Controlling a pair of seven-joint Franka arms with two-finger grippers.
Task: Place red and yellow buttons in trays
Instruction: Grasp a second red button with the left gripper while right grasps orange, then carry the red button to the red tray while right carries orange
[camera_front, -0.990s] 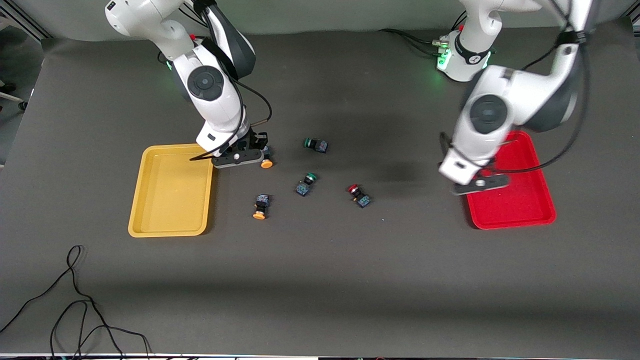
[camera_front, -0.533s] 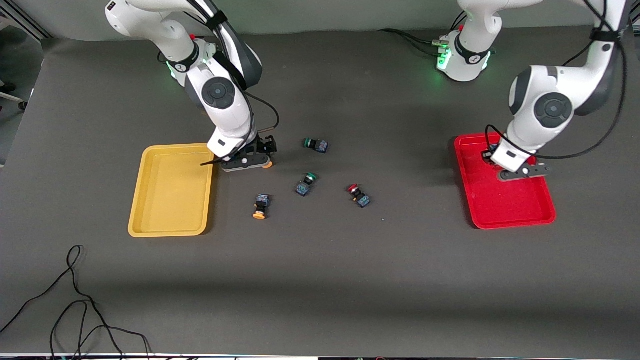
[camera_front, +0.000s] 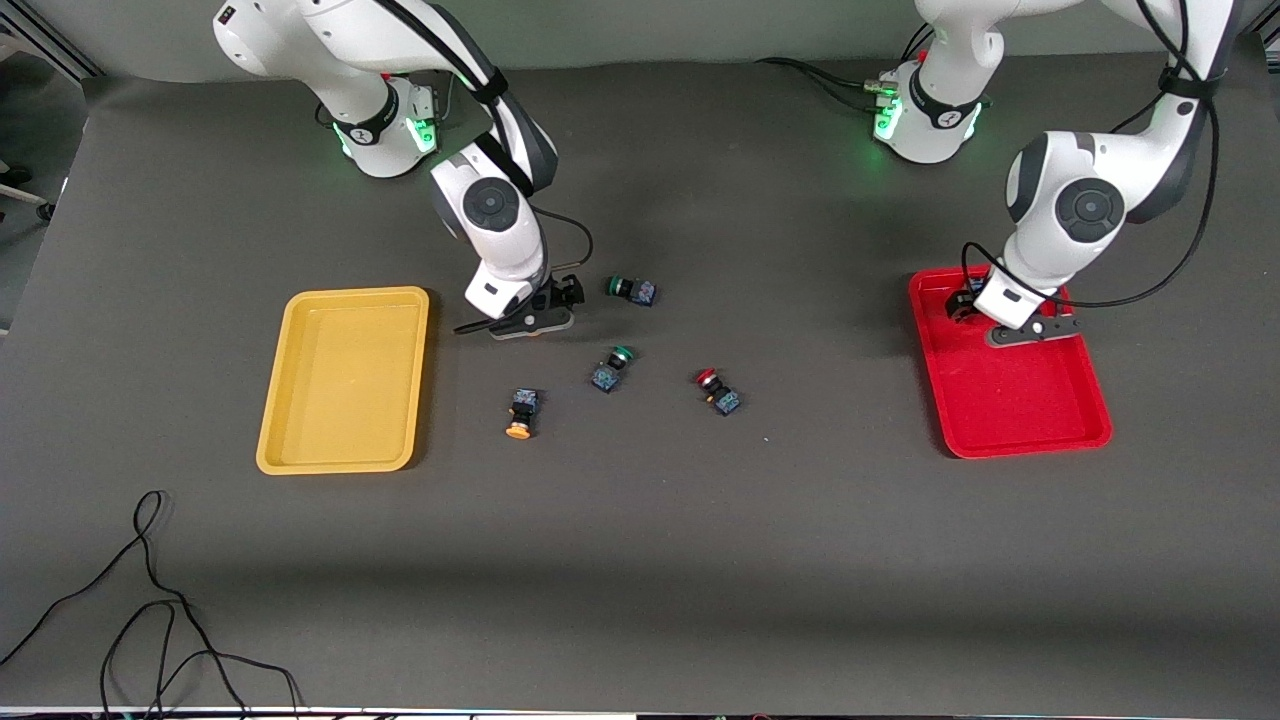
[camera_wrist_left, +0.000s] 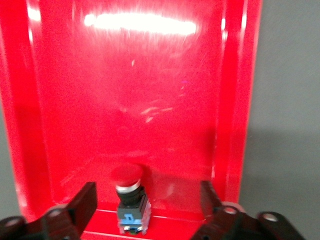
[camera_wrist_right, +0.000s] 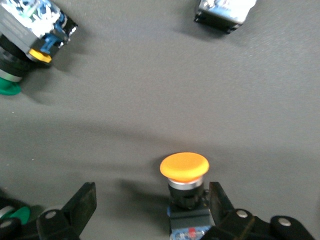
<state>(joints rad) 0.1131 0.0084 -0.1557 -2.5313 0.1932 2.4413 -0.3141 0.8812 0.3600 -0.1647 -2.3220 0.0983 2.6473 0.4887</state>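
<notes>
My left gripper hangs low over the red tray, open. Between its fingers a red button lies free on the red tray, near the rim; the front view hides it under the hand. My right gripper is low over the table between the yellow tray and a green-capped button. It is open around a yellow button that lies close to one finger. A second yellow button and a second red button lie on the table.
Another green-capped button lies between the loose yellow and red ones. The right wrist view shows a green-capped button and another button's body close by. A black cable curls near the front camera's edge.
My left arm swung over the red tray, then its gripper opened and let the red button go. My right gripper opened and shifted from the yellow tray's rim over the yellow button.
</notes>
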